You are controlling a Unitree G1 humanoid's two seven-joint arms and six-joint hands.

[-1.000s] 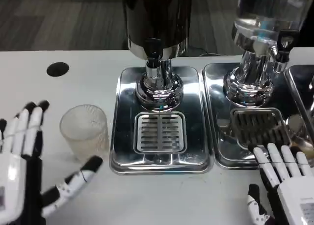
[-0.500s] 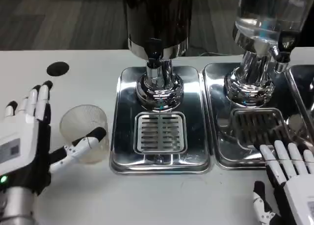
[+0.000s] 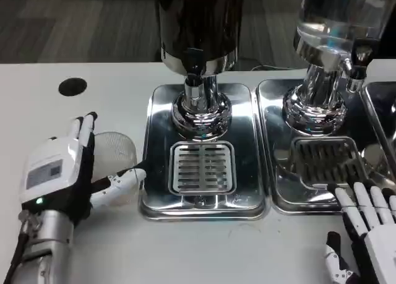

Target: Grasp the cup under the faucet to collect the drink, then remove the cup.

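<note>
A clear ribbed plastic cup [image 3: 117,151] stands upright on the white table, left of the steel drip tray [image 3: 154,191]. My left hand [image 3: 59,172] reaches around it from the left. Its fingers [image 3: 83,132] are stretched along the cup's left side and its thumb [image 3: 120,184] lies in front of the cup's base, with no firm grip to be seen. The dark dispenser's faucet [image 3: 193,67] hangs over the tray's grate [image 3: 202,167], to the right of the cup. My right hand [image 3: 371,231] lies open at the bottom right, fingers spread, holding nothing.
A second dispenser with a clear tank [image 3: 337,18] and its own faucet [image 3: 356,64] stands on a second steel tray [image 3: 278,197] to the right. A black round hole [image 3: 72,86] marks the table at the far left.
My left hand has moved forward and to the right, so the cup now sits between its fingers and thumb. My right hand has slipped slightly lower. The cup has stayed put.
</note>
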